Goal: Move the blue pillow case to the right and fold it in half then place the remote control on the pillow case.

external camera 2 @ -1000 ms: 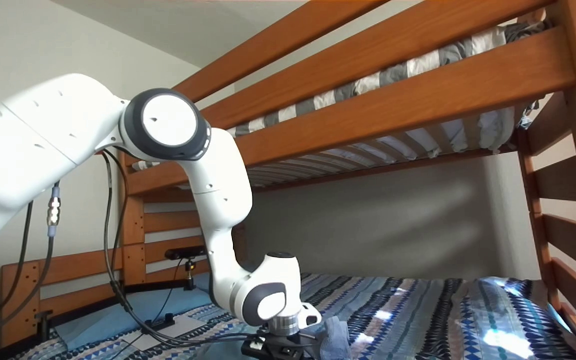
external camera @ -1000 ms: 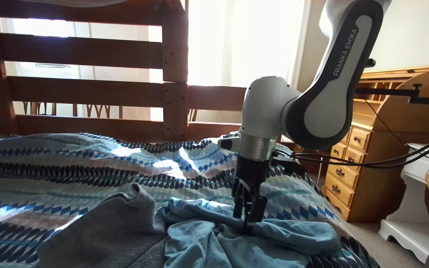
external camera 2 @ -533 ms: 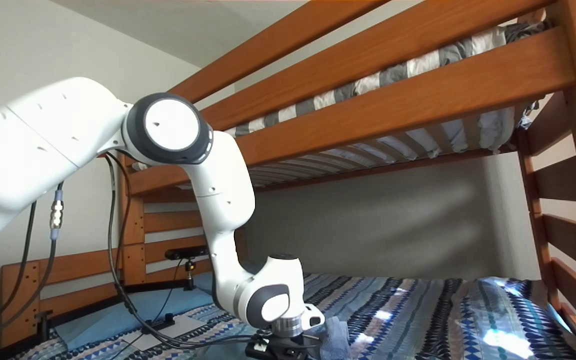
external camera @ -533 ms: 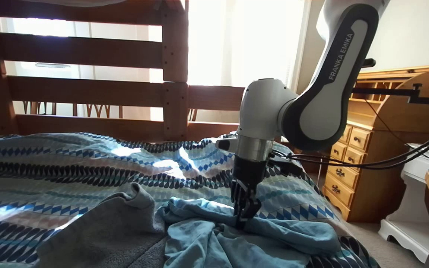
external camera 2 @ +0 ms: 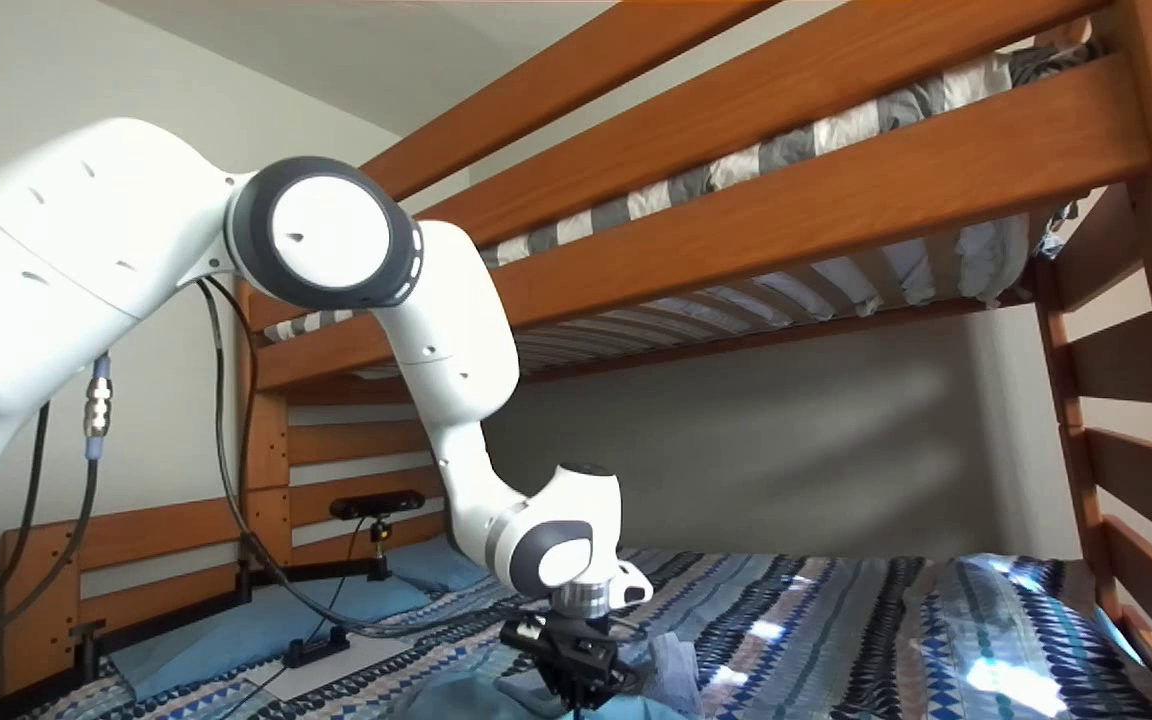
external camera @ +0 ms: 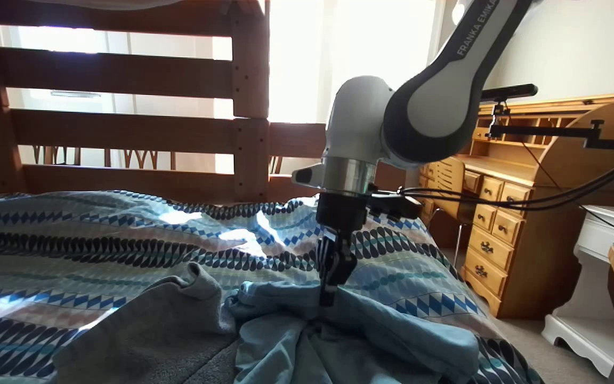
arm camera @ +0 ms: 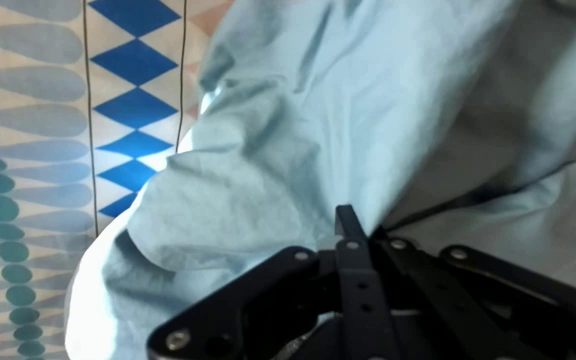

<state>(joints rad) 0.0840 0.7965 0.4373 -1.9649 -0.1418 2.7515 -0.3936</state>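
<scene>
"Have you got hold of anything?"

"Yes. I have the black, jointed fingers (arm camera: pixel 353 255) clamped on a pinch of the plain light blue-teal pillow case (arm camera: pixel 268 185), a soft, wrinkled cloth. In my wrist view its creases run together right at the tips."

"Where is the rest of it?"

"On the lower level of an orange-brown wooden bunk bed (external camera 2: pixel 816 225), bunched on top of the patterned fabric quilt (external camera: pixel 142 250), which is printed with bands of blue diamonds and dark teardrops. In an exterior view I see a ridge of the pillow case rising to the fingers and sloping away to the right of them. Its near part runs out of view at the bottom."

"Anything next to it?"

"A dull grey, thick-looking cloth (external camera: pixel 163 325) lies to its left in that same view, one corner curled up. The two meet there, but I can't tell which overlaps the other."

"And your reach?"

"In both exterior views my white, dark-trimmed robot arm (external camera 2: pixel 451 330) bends down over the quilt. I have the wrist close to upright, with the fingers pointing down at the fold they grip."
</scene>
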